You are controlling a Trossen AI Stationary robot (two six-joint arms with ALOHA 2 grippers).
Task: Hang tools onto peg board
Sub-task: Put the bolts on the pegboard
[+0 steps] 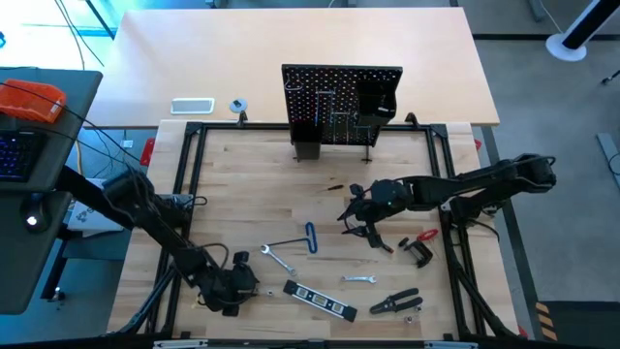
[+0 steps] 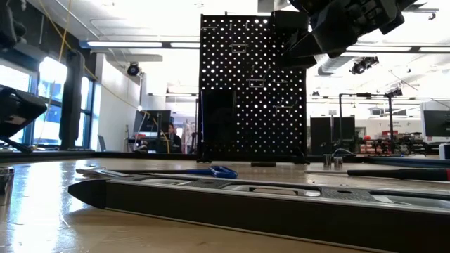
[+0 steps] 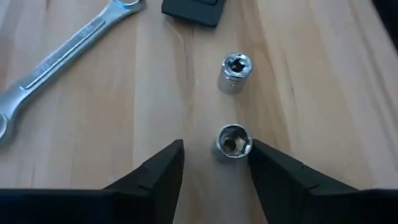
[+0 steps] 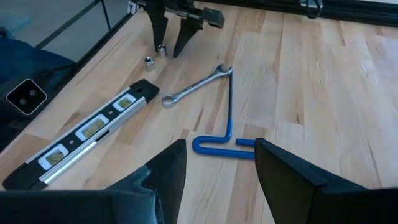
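Two small silver sockets sit by the left gripper point(image 3: 214, 165), whose fingers are spread open and hold nothing; the near socket point(image 3: 234, 141) touches one finger, and the far socket point(image 3: 236, 73) stands just past it. A nudge could roll the near one away. The right gripper point(image 4: 221, 165) hangs open over the blue-handled bent key point(image 4: 225, 140), well apart from the peg board point(image 1: 341, 105).

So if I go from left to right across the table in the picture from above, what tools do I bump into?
Left hand → silver wrench → blue bent key → small wrench → pliers → red and black clamp.
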